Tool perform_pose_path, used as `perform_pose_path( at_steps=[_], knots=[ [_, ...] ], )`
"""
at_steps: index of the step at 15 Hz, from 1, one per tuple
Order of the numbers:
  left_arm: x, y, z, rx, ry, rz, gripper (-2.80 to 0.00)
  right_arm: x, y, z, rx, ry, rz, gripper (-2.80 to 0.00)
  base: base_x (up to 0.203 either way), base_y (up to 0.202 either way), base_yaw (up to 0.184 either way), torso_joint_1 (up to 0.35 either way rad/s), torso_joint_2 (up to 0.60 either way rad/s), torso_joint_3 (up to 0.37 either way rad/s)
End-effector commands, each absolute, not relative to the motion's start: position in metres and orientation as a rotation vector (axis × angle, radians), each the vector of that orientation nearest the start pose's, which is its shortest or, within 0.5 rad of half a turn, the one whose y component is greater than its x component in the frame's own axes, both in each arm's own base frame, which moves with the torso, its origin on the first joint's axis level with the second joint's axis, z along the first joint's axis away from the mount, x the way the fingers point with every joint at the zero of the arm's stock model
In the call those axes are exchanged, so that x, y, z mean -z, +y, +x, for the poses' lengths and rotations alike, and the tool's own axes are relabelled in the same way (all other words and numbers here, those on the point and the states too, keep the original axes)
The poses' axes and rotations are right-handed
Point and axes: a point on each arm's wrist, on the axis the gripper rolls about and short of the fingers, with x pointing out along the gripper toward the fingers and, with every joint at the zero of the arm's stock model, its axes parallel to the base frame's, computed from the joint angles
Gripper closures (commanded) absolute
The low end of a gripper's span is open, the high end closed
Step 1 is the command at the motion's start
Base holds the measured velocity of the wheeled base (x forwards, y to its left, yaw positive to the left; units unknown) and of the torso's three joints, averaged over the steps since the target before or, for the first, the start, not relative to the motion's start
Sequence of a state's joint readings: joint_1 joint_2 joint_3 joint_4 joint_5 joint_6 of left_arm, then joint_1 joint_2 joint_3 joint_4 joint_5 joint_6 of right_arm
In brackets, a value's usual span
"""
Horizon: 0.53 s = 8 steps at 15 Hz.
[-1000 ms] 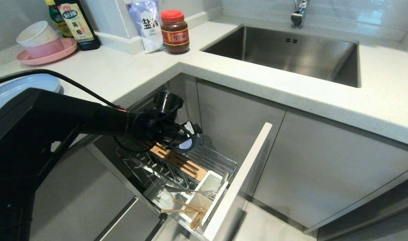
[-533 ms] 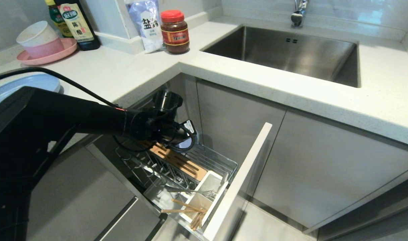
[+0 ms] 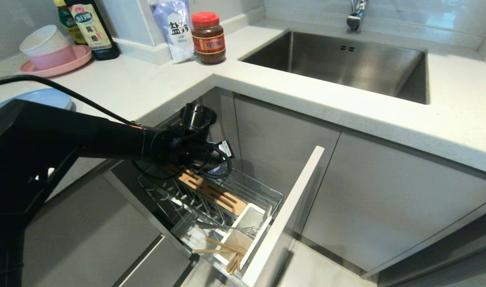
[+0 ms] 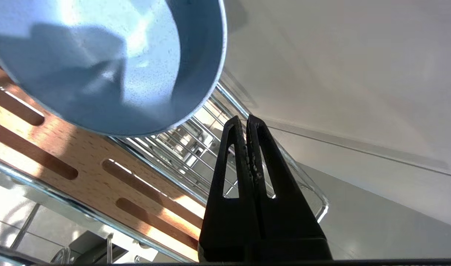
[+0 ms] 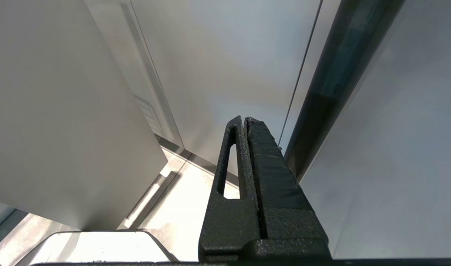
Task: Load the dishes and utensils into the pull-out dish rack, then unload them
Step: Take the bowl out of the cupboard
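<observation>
Half the bowl (image 4: 99, 62) is cut off beside the left gripper's (image 4: 246, 120) closed fingers.

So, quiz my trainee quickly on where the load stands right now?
1. Which utensils lie in the pull-out rack?
2. True or false: the left hand is shut on the blue bowl.
3. The blue plate is: A) on the counter B) in the rack C) in the left hand.

Key: 1 fork and chopsticks; 2 false, it is shut empty beside the bowl; 3 A.
</observation>
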<state>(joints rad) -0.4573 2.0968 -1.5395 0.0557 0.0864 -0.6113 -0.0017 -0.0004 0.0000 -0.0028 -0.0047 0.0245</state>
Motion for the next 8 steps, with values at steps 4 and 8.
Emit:
perform_pose_path(
  at_steps=[4,8],
  knots=[
    [-0.185,-0.185,0.371,0.175,0.654,-0.426,0.0,-0.075,0.0,-0.023,0.006,-0.006,0.025,0.0,0.0,0.0,0.0,0.0,0.0,0.0],
    [-0.188,-0.179,0.368,0.097,0.622,-0.299,-2.8,-0.075,0.0,-0.023,0.006,-0.006,0.025,0.0,0.0,0.0,0.0,0.0,0.0,0.0]
  ],
)
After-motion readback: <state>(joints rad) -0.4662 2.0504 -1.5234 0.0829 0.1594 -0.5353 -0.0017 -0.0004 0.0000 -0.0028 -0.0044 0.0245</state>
